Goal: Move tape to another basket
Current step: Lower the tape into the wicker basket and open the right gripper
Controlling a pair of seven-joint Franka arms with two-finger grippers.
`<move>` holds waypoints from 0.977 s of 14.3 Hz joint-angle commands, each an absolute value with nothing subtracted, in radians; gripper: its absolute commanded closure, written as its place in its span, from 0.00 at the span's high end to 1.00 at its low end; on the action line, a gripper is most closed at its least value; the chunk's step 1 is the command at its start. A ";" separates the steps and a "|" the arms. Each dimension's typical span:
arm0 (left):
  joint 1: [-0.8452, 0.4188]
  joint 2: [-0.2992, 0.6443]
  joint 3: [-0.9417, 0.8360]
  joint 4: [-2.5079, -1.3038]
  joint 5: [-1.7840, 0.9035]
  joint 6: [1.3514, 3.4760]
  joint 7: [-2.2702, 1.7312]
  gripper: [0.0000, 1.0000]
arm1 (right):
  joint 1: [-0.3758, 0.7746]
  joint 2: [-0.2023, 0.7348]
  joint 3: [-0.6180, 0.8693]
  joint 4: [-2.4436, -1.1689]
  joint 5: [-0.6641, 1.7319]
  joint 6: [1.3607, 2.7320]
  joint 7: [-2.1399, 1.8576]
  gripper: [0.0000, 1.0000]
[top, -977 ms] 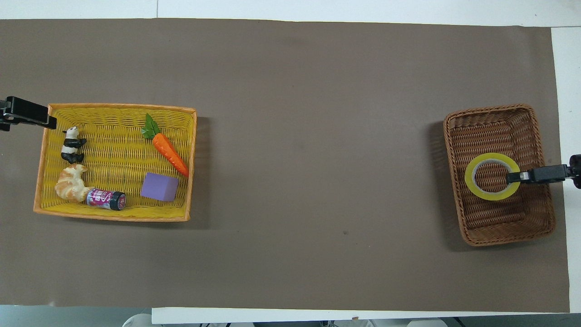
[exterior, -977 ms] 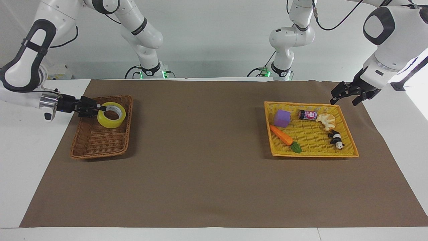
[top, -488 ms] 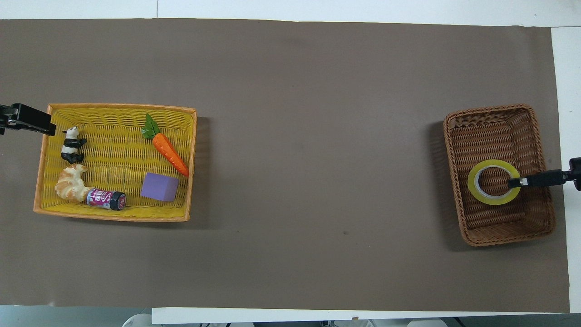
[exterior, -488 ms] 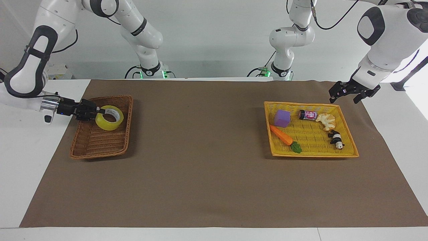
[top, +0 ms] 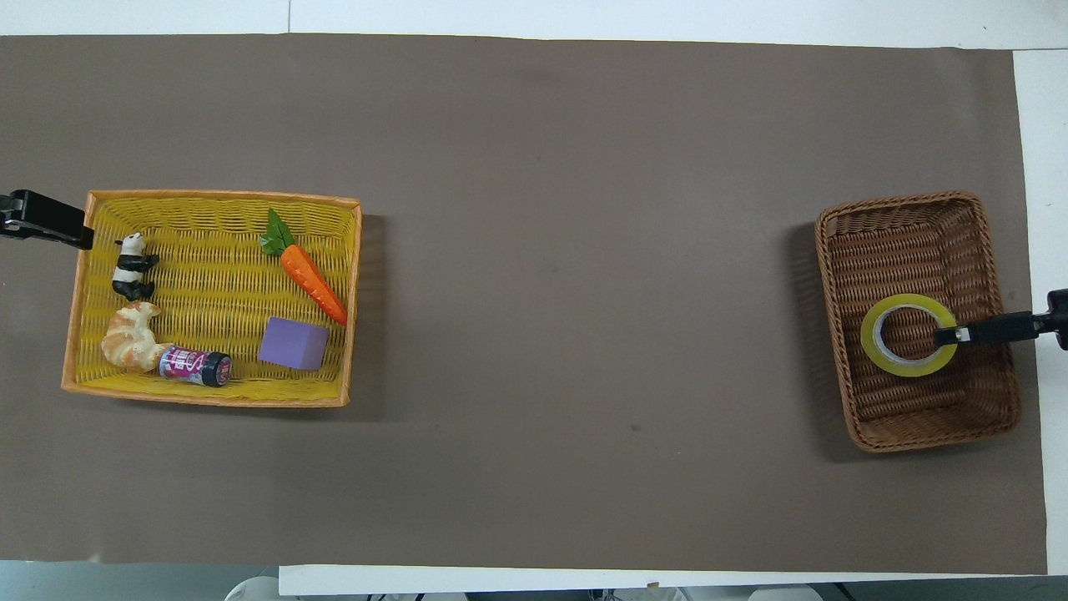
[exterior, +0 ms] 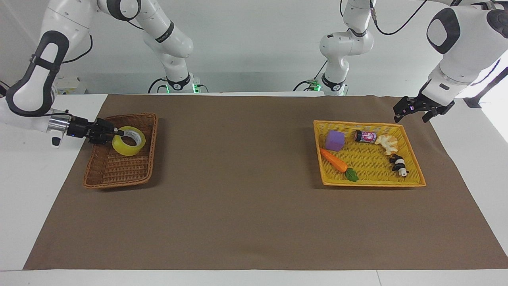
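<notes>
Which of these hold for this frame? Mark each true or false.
1. The tape is in the brown basket. True.
2. The right gripper is at the tape's rim. True.
3. The carrot lies on the bare tablecloth. False: it is in the yellow basket.
4. The left gripper holds the panda. False: it hangs over the yellow basket's corner, holding nothing; the panda lies in that basket.

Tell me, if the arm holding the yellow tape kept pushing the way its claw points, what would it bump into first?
The right gripper is already clamped on the tape over the brown basket. Straight ahead, it would probably meet the basket's wall toward the table's middle; its height above that rim is unclear.
</notes>
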State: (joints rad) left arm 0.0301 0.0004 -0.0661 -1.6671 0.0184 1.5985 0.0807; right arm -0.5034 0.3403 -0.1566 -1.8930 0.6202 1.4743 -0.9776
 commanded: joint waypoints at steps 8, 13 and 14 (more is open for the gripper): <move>0.025 -0.021 -0.063 -1.686 0.040 1.595 0.080 1.00 | -0.502 0.334 -0.141 -1.853 0.562 1.477 -1.012 1.00; 0.025 -0.021 -0.063 -1.686 0.040 1.594 0.080 1.00 | -0.459 0.302 -0.138 -1.780 0.479 1.480 -1.011 1.00; 0.025 -0.021 -0.063 -1.686 0.040 1.594 0.080 1.00 | -0.439 0.282 -0.138 -1.775 0.471 1.480 -1.006 1.00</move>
